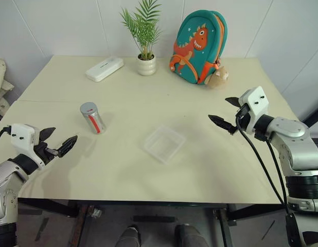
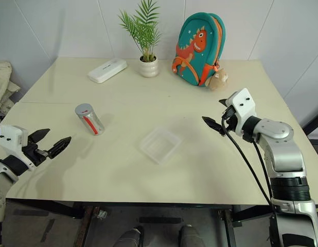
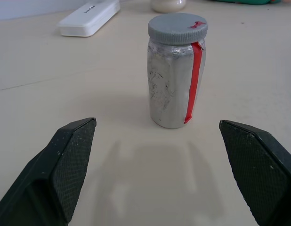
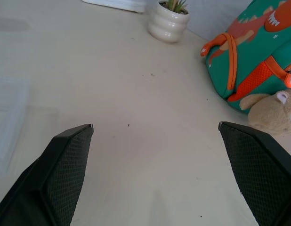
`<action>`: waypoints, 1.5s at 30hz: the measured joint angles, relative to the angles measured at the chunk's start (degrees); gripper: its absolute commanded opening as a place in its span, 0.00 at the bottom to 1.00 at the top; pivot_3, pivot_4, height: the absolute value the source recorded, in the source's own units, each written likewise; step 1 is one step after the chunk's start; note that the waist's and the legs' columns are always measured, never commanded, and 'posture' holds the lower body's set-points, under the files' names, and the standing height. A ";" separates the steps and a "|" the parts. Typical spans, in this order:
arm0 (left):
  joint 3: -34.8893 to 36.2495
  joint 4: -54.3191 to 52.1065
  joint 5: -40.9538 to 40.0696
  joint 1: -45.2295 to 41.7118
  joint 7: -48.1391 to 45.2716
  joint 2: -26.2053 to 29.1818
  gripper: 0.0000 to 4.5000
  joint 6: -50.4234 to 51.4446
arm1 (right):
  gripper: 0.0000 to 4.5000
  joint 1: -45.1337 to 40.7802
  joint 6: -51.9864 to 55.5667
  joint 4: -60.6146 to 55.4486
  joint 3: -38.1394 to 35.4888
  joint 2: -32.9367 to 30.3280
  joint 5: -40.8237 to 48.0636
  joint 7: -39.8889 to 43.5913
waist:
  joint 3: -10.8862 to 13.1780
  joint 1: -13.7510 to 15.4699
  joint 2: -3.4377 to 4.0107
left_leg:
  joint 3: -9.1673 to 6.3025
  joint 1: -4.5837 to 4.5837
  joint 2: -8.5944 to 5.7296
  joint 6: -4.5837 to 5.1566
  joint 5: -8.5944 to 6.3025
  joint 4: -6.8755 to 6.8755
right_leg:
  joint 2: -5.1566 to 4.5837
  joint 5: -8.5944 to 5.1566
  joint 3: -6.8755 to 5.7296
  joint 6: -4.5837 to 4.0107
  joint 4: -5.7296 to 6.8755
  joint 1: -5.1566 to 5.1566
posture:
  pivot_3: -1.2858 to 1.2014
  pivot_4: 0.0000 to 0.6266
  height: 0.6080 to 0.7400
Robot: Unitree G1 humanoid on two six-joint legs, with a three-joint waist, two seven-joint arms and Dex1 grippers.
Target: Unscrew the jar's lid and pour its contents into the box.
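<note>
The jar [image 1: 92,118] is seen standing upright on the table [image 1: 118,170], on its left side, with the grey lid [image 3: 178,28] screwed on; its contents cannot be made out through the wall. The box [image 1: 164,143] is laid flat near the middle of the table, well apart from the jar and with nothing visible in it, so a clear place for pouring is judged to be kept ready. The left gripper [image 1: 58,142] is held level just short of the jar, its jaws spread wide and grasping nothing; in the left wrist view the jar is framed between the two fingers [image 3: 65,165], which suggests a line-up for a grasp of the body. The right gripper [image 1: 227,113] is held above the table to the right of the box, likewise released and empty, probably kept free for the lid. A plant pot [image 1: 146,65], a white case [image 1: 104,68] and a backpack [image 1: 199,46] are set along the far edge, out of the working area
</note>
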 measured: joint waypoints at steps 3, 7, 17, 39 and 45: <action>-0.73 0.69 0.05 -0.83 0.07 0.00 0.99 -0.07 | 1.00 0.00 -0.02 0.02 -0.12 0.00 0.02 -0.27 | 0.00 -0.11 0.00 | 0.03 0.00 0.00 0.00 0.00 0.01 | 0.00 0.03 0.03 0.01 0.00 0.00 | 0.52 0.24 1.00; -1.70 1.05 0.25 -2.34 0.58 -0.48 0.99 -0.52 | 1.00 0.01 -0.17 0.16 -0.30 0.05 0.08 -0.79 | 0.00 -0.08 0.00 | 0.03 0.00 0.00 0.00 0.00 0.01 | 0.01 0.04 0.03 0.02 0.00 0.00 | 0.52 0.24 1.00; -4.23 0.25 2.31 -4.88 6.06 -4.25 0.99 -1.24 | 1.00 3.18 3.53 -5.72 -0.36 -1.09 5.94 4.40 | 0.00 -0.03 0.00 | 0.05 -0.01 -0.01 0.04 -0.03 0.07 | 0.01 0.12 0.07 0.12 0.01 0.01 | 0.52 0.24 1.00; -10.11 -6.89 10.37 -8.70 29.21 -20.77 0.99 1.94 | 1.00 -5.54 -2.44 3.92 4.21 2.32 3.95 5.42 | 0.01 0.10 -0.01 | 0.10 -0.02 -0.01 0.08 -0.02 0.40 | 0.12 0.46 0.17 0.31 -0.23 0.22 | 0.52 0.24 1.00; -11.65 -0.89 12.97 -12.68 30.40 -22.09 0.99 -1.29 | 1.00 -5.51 -1.80 3.78 4.28 2.64 4.62 7.21 | 0.01 0.03 -0.02 | 0.11 -0.02 -0.01 0.10 -0.02 0.39 | 0.13 0.51 0.18 0.36 -0.26 0.23 | 0.52 0.24 1.00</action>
